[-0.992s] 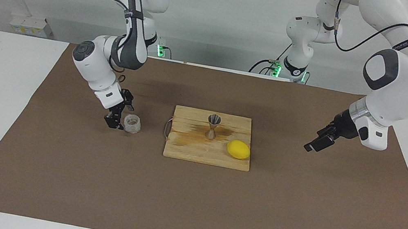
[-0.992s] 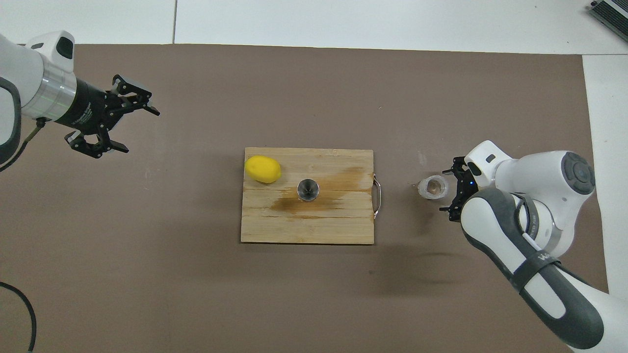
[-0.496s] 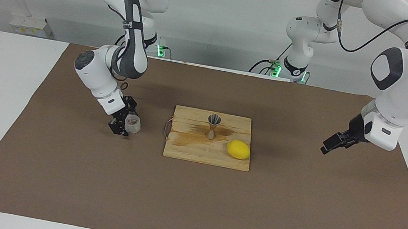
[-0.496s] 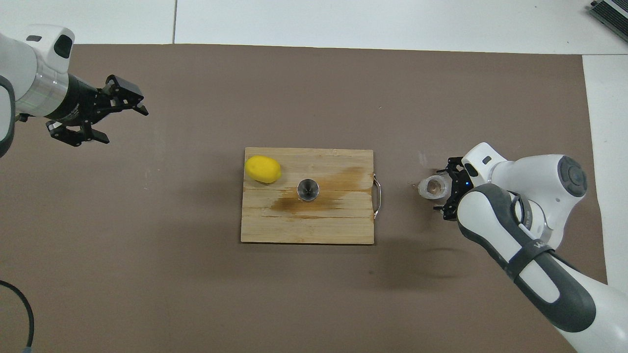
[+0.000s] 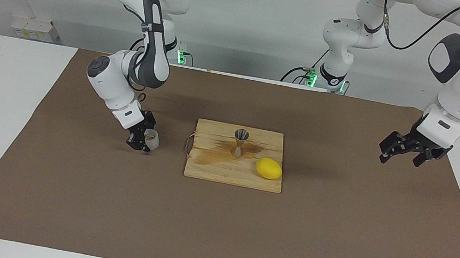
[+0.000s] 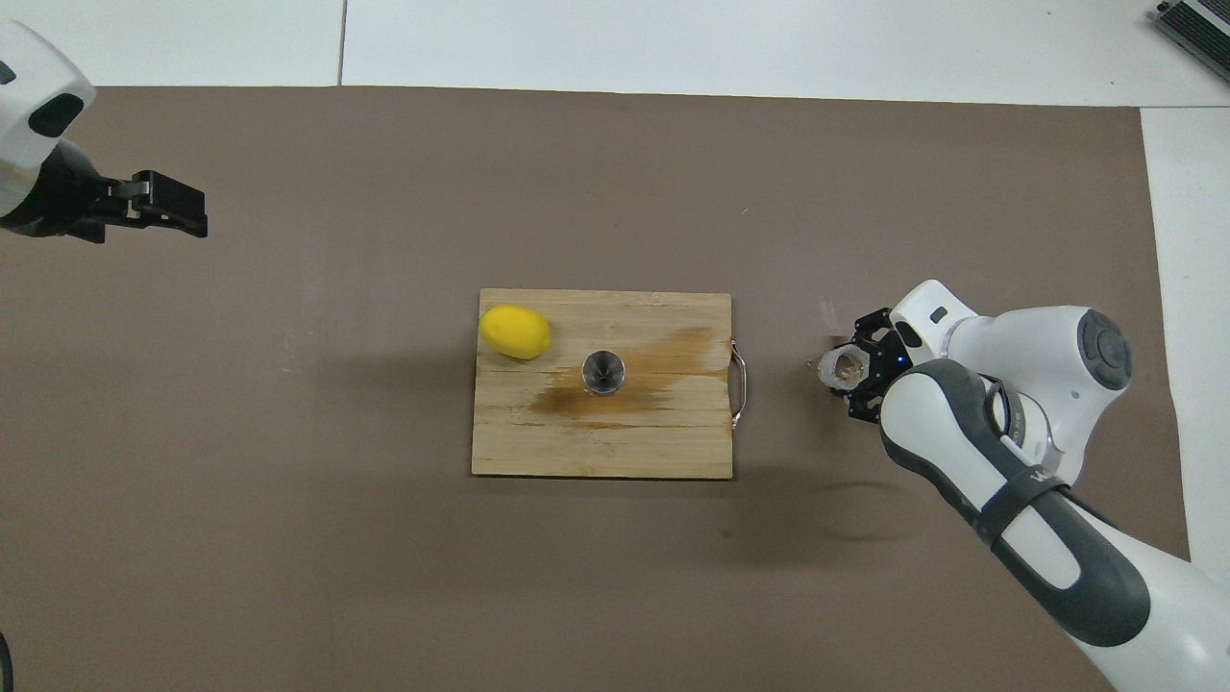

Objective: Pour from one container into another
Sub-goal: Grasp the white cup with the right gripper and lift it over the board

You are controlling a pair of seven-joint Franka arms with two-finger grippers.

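The crinkled translucent cup (image 5: 152, 139) sits on the brown mat between the cutting board's (image 5: 209, 170) handled edge and the right arm's end, the right gripper (image 5: 144, 137) clamped on its walls. It looks light and crushable. The jigger (image 5: 240, 142) stands mid-board beside a lemon (image 5: 268, 168). The left gripper (image 5: 408, 150) waits spread wide, leaving an open path.

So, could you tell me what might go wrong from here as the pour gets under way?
1. The right gripper is shut on the thin crinkled cup; its walls may buckle and spill the brownish contents seen from overhead.
2. The jigger stands upright on a narrow foot on the cutting board; a nudge from the cup could topple it.
3. Its mouth is small, and the board is already stained around it, so the pour may miss.
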